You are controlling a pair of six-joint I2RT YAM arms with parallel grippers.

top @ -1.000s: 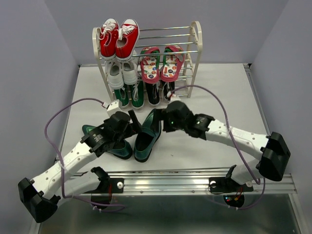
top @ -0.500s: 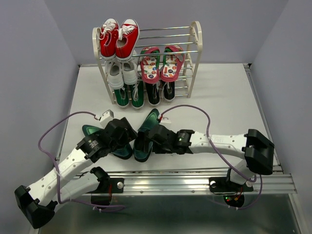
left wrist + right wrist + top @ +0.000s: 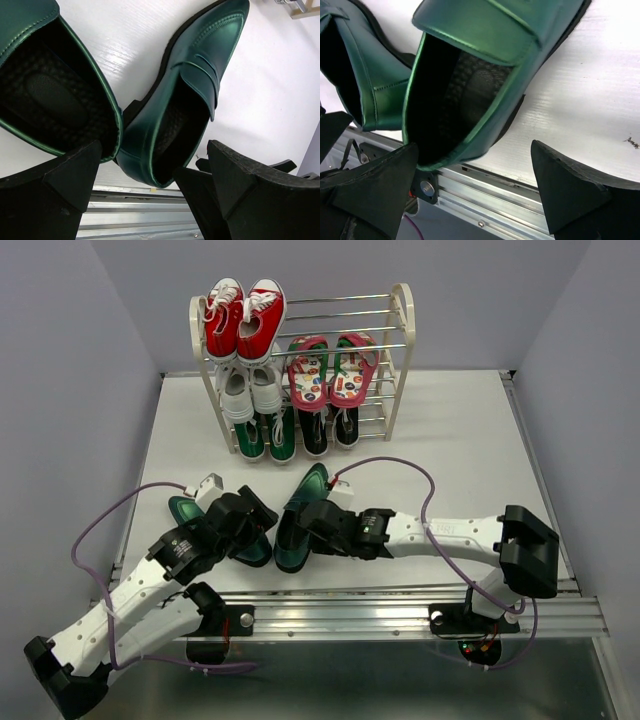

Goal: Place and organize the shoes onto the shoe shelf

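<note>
Two loafers [image 3: 305, 500] lie on the counter [image 3: 450, 440] in front of the shelf [image 3: 402, 340]. They look stiff, glossy and likely slippery, so each seems best pinched at the heel rim. Both jaws stand wide and empty: the right jaws straddle one heel, and the left jaws hover over both heels.

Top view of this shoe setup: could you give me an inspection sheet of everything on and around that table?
Surface: white table, no spills seen.
Job's things: green loafers on the table by the grippers; red flip-flops and black sneakers on the shoe shelf.
Clutter: red sneakers, white sneakers and another green pair also on the shelf.
Grippers: left gripper and right gripper both open, over the loafers' heel ends.
Cables: purple left cable and right cable loop out from the arms.
Surroundings: pale walls; metal rail at the near edge.
</note>
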